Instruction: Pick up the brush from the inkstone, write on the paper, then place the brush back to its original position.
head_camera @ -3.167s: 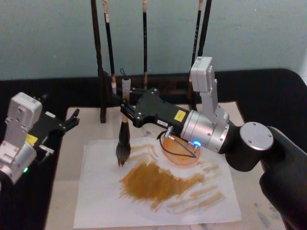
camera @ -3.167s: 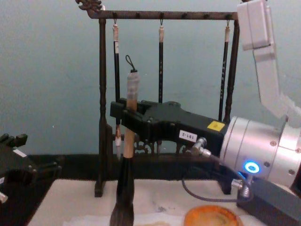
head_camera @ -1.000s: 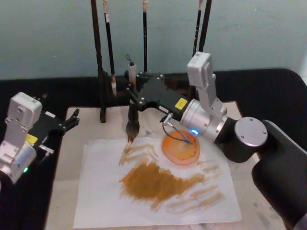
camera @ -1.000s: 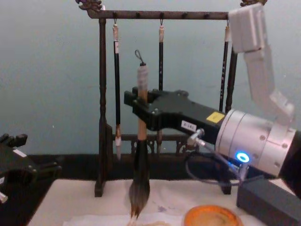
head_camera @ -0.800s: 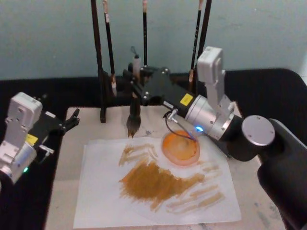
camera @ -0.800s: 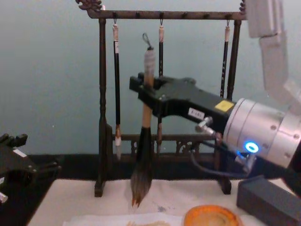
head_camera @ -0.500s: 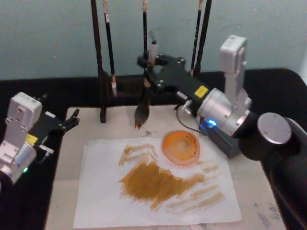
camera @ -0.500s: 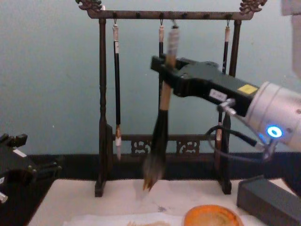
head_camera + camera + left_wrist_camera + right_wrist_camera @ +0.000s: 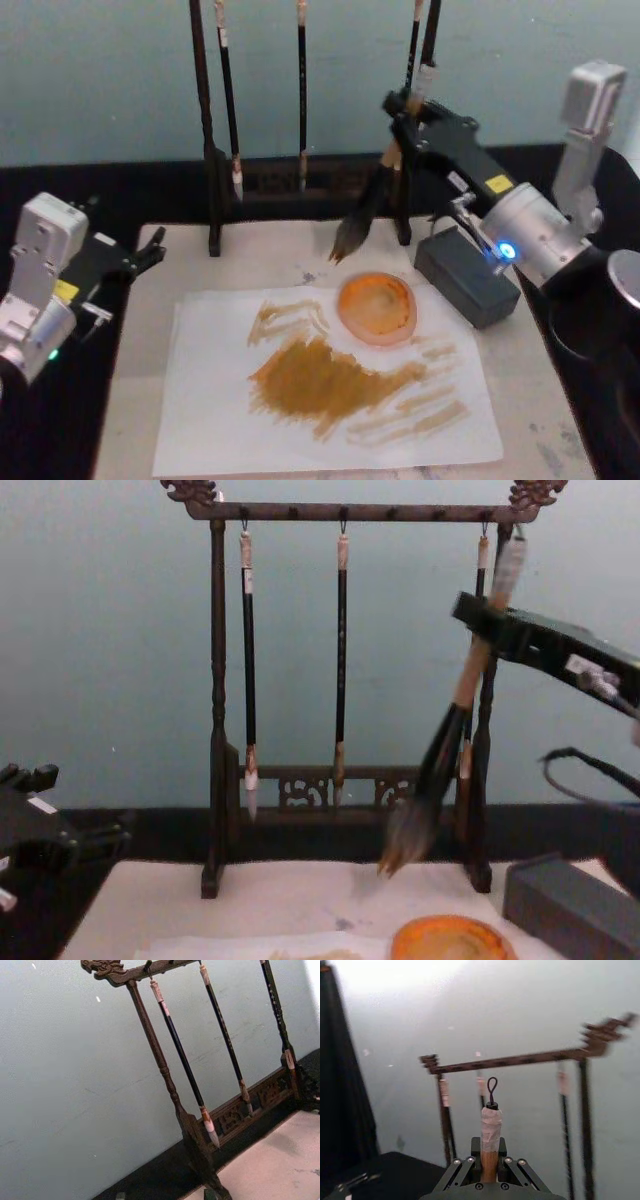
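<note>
The brush [image 9: 384,172] hangs in the air, pinched high on its pale handle by the right hand [image 9: 403,122], whose dark fingers [image 9: 480,615] are pressed against the handle from both sides. It leans noticeably: the taped top and cord loop point up toward the rack's [image 9: 207,150] right post, while the bushy hair slants down toward the robot's left. From the chest view the brush [image 9: 450,720] shows its hair clear of the surface, in front of the rack [image 9: 215,680], above the far strip of the beige mat [image 9: 130,400] and touching nothing. In the right wrist view the handle [image 9: 490,1132] rises straight out between the closed fingers.

The paper [image 9: 215,420] lies flat on the mat, nearer the robot than the brush tip, and carries broad ochre-brown strokes across its middle. An orange dish [image 9: 377,308] sits on the sheet's far right part, and a dark grey block [image 9: 465,275] rests on the mat just to the right of the dish.

Three thin brushes [image 9: 247,660] hang from the rack's top bar.

The left hand [image 9: 148,252] sits apart at the left edge of the mat, over the black worktop [image 9: 100,190], holding nothing; it is spread wide open.
</note>
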